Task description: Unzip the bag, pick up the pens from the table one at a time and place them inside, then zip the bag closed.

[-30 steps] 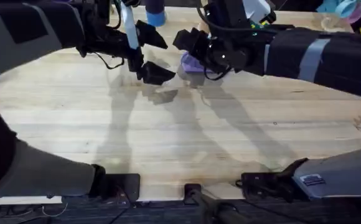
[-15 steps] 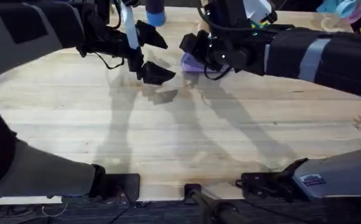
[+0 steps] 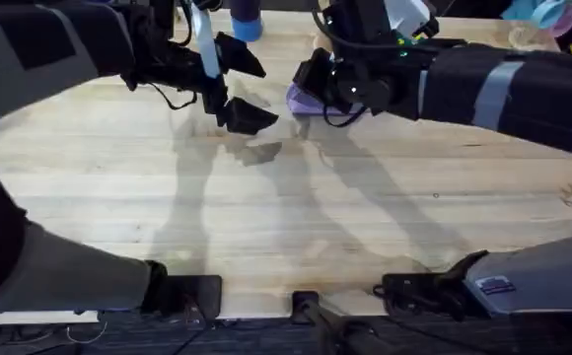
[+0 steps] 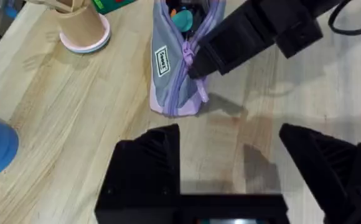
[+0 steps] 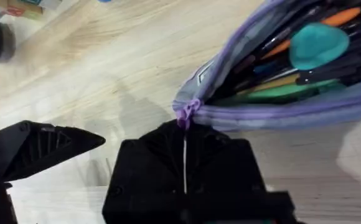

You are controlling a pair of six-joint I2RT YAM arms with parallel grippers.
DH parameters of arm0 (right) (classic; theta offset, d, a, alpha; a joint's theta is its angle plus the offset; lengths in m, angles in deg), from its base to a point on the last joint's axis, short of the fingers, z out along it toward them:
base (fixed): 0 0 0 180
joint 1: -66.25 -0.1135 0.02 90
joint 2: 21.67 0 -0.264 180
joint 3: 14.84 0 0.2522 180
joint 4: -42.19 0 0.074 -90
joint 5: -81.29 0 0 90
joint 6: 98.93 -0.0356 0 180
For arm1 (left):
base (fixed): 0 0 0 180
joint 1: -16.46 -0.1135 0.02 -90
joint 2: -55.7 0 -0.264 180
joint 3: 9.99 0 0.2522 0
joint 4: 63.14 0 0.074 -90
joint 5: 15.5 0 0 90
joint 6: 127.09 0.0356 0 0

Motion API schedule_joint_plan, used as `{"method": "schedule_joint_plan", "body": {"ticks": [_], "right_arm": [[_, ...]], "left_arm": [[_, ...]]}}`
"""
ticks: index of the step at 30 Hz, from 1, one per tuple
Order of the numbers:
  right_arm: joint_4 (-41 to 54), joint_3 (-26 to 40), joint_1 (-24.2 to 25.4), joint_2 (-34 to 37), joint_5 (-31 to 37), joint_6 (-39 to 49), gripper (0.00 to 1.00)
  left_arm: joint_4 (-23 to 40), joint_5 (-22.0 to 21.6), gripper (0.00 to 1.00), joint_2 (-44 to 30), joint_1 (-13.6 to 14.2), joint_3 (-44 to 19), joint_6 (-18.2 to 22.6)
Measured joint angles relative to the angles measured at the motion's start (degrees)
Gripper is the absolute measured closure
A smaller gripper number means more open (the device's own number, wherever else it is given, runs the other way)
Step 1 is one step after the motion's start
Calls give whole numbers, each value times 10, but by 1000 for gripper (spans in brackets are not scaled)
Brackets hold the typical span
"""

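Hovering over the far left-middle of the counter (image 3: 266, 217), the left gripper (image 3: 235, 87) has its black fingers (image 4: 146, 165) spread wide with nothing between them, just short of the bag's near end. Just to its right stands the lavender bag (image 4: 179, 62), resting on the counter on its narrow side with the zipper partly open and pens (image 5: 280, 81) packed inside, a teal piece among them. Farther right, the right gripper (image 3: 318, 81) reaches in from the right side with its fingers (image 4: 230, 43) pressed together on the purple zipper pull (image 5: 188, 113) at the bag's end. To the left of the bag in the left wrist view sits a tan cup (image 4: 81, 25) on a pink saucer.
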Motion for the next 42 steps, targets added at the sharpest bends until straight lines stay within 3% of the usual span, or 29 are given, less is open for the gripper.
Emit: {"method": "schedule_joint_plan", "body": {"ticks": [16, 26, 42], "right_arm": [[-1, 0, 0, -3, -1, -1, 971], [-17, -2, 1, -64, 2, -17, 971], [-15, -5, 1, -65, 2, -26, 971]], "left_arm": [[0, 0, 8, 0, 0, 0, 0], [0, 0, 8, 0, 0, 0, 0], [0, 0, 8, 0, 0, 0, 0]]}}
